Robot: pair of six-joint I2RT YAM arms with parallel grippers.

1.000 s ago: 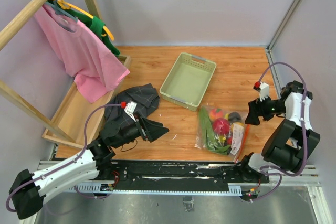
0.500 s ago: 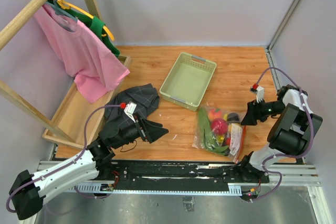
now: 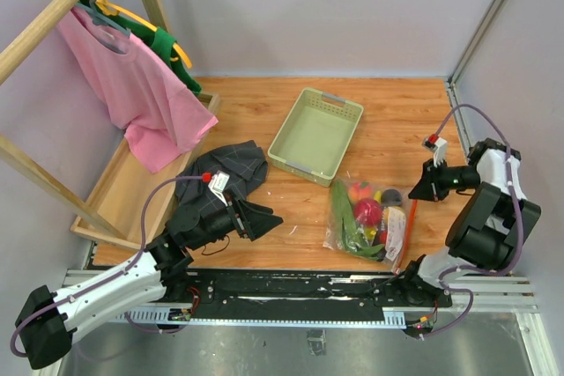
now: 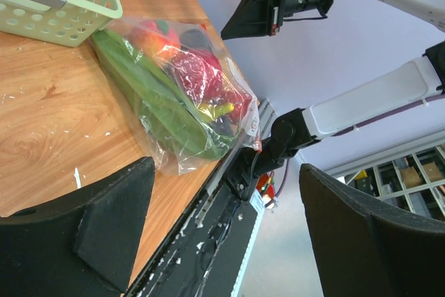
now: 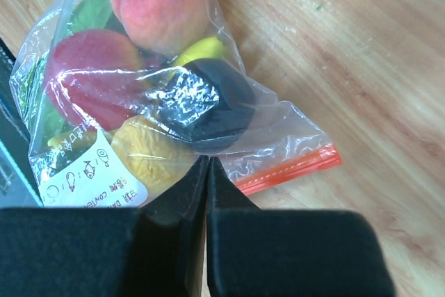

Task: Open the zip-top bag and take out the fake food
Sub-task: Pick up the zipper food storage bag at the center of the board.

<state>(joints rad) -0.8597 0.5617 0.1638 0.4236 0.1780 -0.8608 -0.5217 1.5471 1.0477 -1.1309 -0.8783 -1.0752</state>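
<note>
Right pincer [image 5: 207, 166] snapped shut, zip-top bag [image 5: 278, 137], label [image 5: 73, 175] (print blurred)

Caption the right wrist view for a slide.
Right gripper, jaws shut, above the zip-top bag of fake food.

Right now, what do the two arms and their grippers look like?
The left arm and right arm both have white shells over black joints. Each carries a looping lilac cable and a small red-and-white tag at the wrist. The left gripper and right gripper are matte black, with broad wedge-shaped fingers.
</note>
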